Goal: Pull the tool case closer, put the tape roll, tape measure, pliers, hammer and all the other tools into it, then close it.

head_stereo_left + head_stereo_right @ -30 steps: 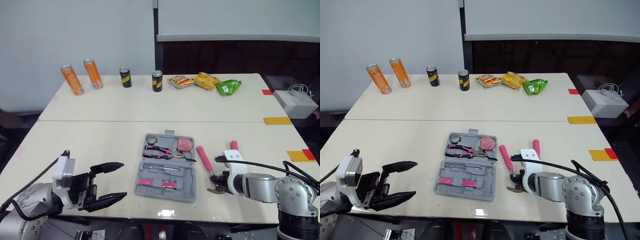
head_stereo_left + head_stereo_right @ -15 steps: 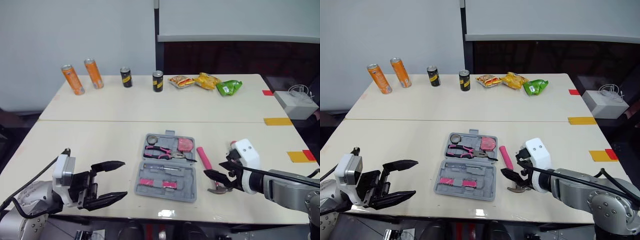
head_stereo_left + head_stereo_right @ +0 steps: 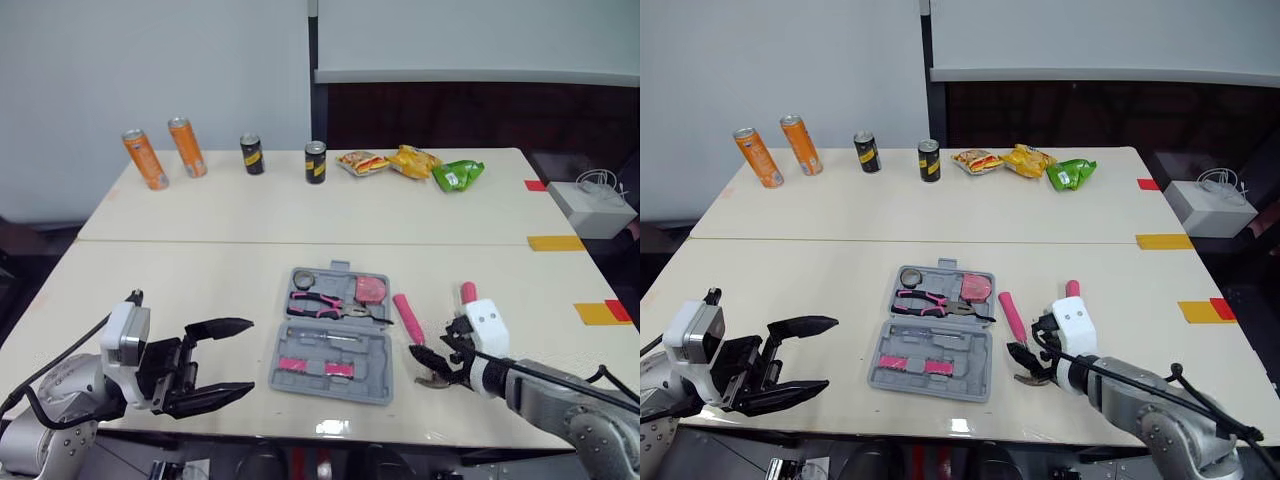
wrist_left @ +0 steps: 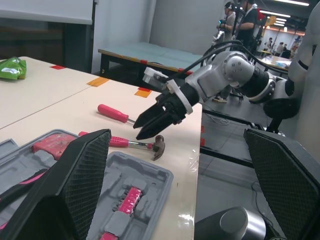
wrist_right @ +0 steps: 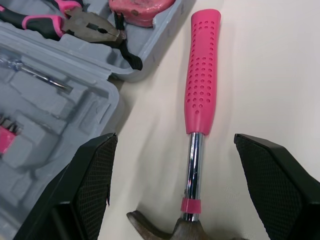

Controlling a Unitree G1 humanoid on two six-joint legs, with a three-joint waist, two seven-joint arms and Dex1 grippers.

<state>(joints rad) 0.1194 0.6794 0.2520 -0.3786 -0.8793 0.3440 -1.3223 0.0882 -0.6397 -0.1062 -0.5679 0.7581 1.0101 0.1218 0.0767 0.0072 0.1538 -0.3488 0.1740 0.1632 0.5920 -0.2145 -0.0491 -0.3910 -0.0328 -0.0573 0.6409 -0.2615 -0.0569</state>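
The grey tool case (image 3: 333, 340) lies open at the table's front middle. In it are the tape roll (image 3: 303, 277), the pink-handled pliers (image 3: 318, 304), the pink tape measure (image 3: 370, 288) and pink bits (image 3: 315, 366). Right of the case lies the hammer (image 3: 408, 314), pink handle pointing away, head (image 3: 433, 379) near the front edge. My right gripper (image 3: 430, 356) is open just above the head end, its fingers either side of the steel shaft (image 5: 192, 165). A pink-handled screwdriver (image 3: 467, 292) lies behind it. My left gripper (image 3: 235, 358) is open and holds nothing, left of the case.
At the back of the far table stand two orange cans (image 3: 145, 159), two black cans (image 3: 251, 154) and snack bags (image 3: 412, 161). A white box (image 3: 592, 206) sits off the right side. Yellow and red tape marks (image 3: 600, 311) line the right edge.
My right gripper turned from beside the hammer's head, lifted, then came down open over the head end. The left gripper has barely moved.
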